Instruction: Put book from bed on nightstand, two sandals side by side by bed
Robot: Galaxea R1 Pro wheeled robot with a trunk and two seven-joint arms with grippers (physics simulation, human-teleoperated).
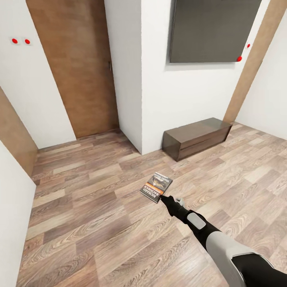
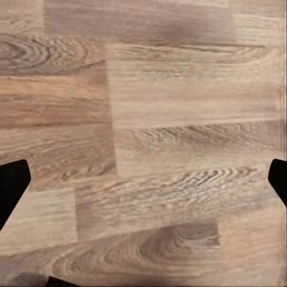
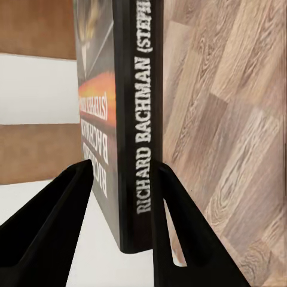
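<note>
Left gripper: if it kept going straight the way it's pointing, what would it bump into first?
Probably the wood-plank floor. The left wrist view looks along the open left gripper at bare planks, with nothing between. How far off the floor lies is unclear.

Right gripper [image 3: 122, 197] black fingers [image 3: 60, 209] clamp the book [image 3: 128, 119] by its spine, frame center; wood-plank floor [image 3: 233, 119] at right.
</note>
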